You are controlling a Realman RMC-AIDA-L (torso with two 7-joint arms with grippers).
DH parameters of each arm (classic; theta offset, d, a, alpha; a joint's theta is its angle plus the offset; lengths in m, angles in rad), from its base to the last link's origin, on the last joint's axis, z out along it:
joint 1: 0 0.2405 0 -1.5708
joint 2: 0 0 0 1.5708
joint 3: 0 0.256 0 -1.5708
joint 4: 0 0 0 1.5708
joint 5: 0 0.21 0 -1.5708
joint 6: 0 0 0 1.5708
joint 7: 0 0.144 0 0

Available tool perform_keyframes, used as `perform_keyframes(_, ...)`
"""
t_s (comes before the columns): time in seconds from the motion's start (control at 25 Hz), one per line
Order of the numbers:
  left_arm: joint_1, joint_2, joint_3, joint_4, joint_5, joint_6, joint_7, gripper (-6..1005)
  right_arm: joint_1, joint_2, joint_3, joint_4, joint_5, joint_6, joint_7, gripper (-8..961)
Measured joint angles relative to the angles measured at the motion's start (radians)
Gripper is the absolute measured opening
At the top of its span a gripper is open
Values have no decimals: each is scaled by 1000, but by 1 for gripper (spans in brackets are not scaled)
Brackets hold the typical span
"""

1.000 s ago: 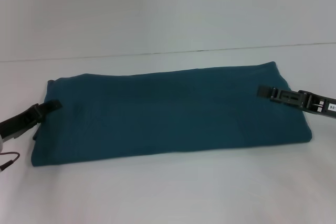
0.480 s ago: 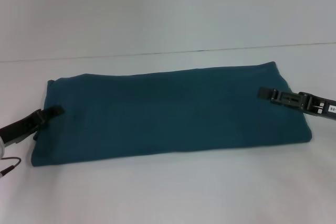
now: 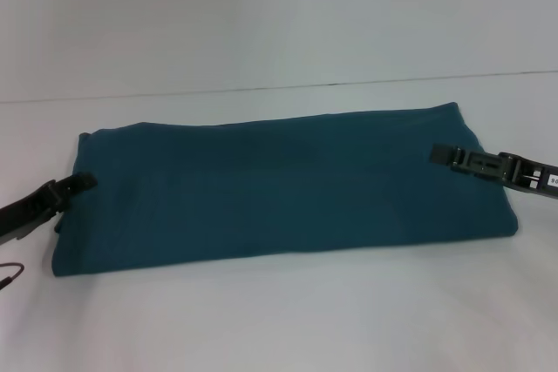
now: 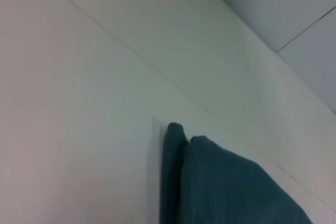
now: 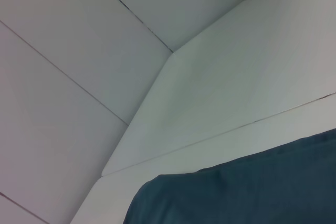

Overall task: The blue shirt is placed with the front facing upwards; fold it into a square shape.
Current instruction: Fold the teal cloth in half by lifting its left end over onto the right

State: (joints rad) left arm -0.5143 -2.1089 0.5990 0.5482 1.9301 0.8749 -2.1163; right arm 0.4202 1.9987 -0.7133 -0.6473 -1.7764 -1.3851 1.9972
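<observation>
The blue shirt (image 3: 279,185) lies on the white table as a long folded band running left to right, with only plain teal cloth showing; no print or collar is visible. My left gripper (image 3: 83,183) is at the band's left end, low over its edge. My right gripper (image 3: 438,155) is at the right end, over the cloth. The left wrist view shows a folded corner of the shirt (image 4: 220,182). The right wrist view shows another edge of the shirt (image 5: 252,192).
The white table (image 3: 279,320) stretches in front of and behind the shirt. A seam line in the surface (image 3: 288,86) runs across behind the shirt. A thin cable (image 3: 9,273) hangs by the left arm.
My left gripper has drawn back a little to the left along the shirt's left end. The right gripper and the shirt have hardly moved.
</observation>
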Motion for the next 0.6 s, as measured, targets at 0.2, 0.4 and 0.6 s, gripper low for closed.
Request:
perform_keyframes(0.2, 11, -7, 2, -8, 0, -2, 3, 664, 1, 0, 0, 0, 0, 3, 2, 916)
perform_keyframes(0.4, 13, -8, 4, -8, 1, -1, 1, 663, 3, -1, 0, 0, 0, 3, 4, 915)
perform_keyframes(0.6, 33, -4, -6, 56, -5, 87, 0, 663, 4, -1, 0, 0, 0, 2, 5, 915)
